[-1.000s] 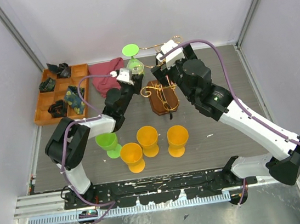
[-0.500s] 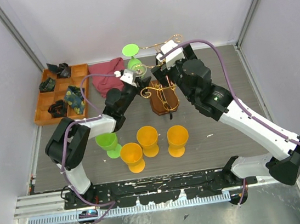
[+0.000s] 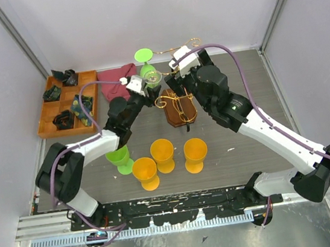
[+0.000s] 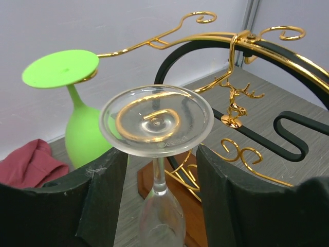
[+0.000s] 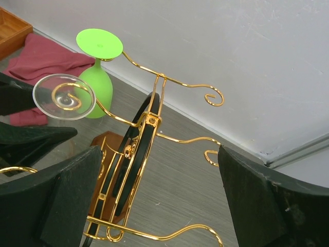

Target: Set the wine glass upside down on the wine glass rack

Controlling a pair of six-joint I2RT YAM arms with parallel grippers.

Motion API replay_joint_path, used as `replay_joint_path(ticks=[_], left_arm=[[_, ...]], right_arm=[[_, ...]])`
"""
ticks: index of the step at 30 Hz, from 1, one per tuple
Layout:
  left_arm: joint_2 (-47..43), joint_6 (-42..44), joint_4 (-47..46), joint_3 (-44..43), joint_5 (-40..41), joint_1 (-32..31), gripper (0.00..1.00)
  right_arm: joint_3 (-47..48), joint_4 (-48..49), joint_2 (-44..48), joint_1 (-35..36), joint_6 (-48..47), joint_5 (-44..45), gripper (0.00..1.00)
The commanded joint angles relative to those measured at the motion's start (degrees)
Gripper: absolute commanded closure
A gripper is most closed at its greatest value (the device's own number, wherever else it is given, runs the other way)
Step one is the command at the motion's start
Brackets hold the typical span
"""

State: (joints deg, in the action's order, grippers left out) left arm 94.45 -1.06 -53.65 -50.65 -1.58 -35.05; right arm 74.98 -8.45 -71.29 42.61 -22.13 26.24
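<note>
The wine glass (image 4: pixel 157 123) hangs upside down on the rack (image 3: pixel 179 108). Its round foot lies on one gold curl and its stem drops through, with the bowl below. In the overhead view the rack stands toward 12 o'clock on the counter (image 3: pixel 233 175), and the clear glass hangs off its 10 o'clock side. A green glass (image 4: pixel 82 131) hangs on the next curl, further out toward 11 o'clock.

The left fingers (image 4: pixel 97 200) stand partly spread, one on each side of the stem. A gap shows on both sides, so they appear to hold nothing and the curl seems to carry the glass. The right fingers (image 5: pixel 67 195) are spread wide and empty, hovering at the rack's 12 o'clock end and looking down its dark arch.

The step in hand looks like the let-go, with the hanging itself apparently done. Next, the left arm most likely needs to back out toward 7 o'clock, the direction it reaches in from. That calls for a straight, level pull, so that neither finger catches the stem or bowl and drags the foot off its curl. The green glass close on the 11 o'clock side leaves little room to swing that way. The right arm need only keep off the gold wires.
</note>
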Motion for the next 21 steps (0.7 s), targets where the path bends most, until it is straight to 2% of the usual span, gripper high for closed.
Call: replay_joint_path(ticks=[1, 9, 14, 21], left_arm=[[-6.1, 3.6, 8.4, 1.2, 1.8, -0.3, 0.37], [-14.8, 7.5, 24.9, 1.9, 3.1, -0.2, 0.36], [-20.3, 8.3, 34.4, 2.4, 7.8, -0.2, 0.35], [-28.1, 7.0, 58.7, -6.5, 15.9, -0.2, 0.35]], right_arm=[[3.1, 1.1, 0.0, -0.2, 0.6, -0.6, 0.0], [6.4, -1.5, -1.7, -0.2, 2.7, -3.5, 0.0], [7.4, -3.3, -2.6, -0.2, 4.4, -4.2, 0.0], [8.3, -4.5, -3.4, -0.2, 7.2, -5.8, 0.0]])
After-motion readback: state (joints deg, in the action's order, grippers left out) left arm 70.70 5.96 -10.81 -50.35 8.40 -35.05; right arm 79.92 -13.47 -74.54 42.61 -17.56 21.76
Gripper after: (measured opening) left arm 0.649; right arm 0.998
